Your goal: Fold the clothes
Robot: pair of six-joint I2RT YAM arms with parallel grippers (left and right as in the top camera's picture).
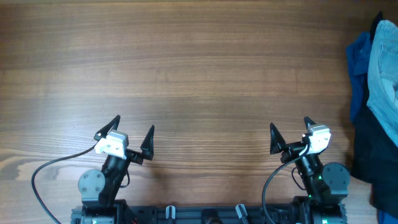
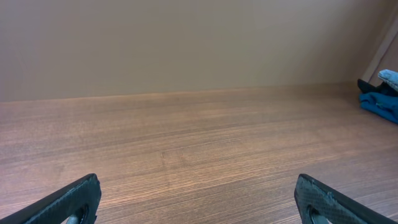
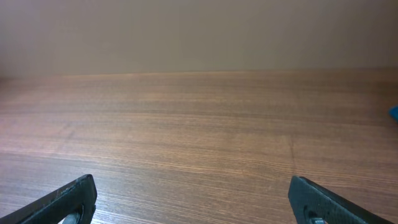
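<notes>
The light blue faded denim shorts (image 1: pixel 383 74) lie bunched at the table's far right edge, partly cut off by the frame, on top of other cloth. A small pale bit of them shows at the right edge of the left wrist view (image 2: pixel 389 76). My left gripper (image 1: pixel 132 133) is open and empty near the front left of the table, far from the shorts; its jaws (image 2: pixel 198 198) hold nothing. My right gripper (image 1: pixel 290 132) is open and empty near the front right, a short way left of the pile; its jaws (image 3: pixel 193 198) hold nothing.
A bright royal-blue cloth (image 1: pixel 359 65) and a dark navy cloth (image 1: pixel 375 155) lie in the same pile at the right edge. The royal-blue cloth also shows in the left wrist view (image 2: pixel 379 103). The wooden table (image 1: pixel 199 68) spreads between the arms and the far edge.
</notes>
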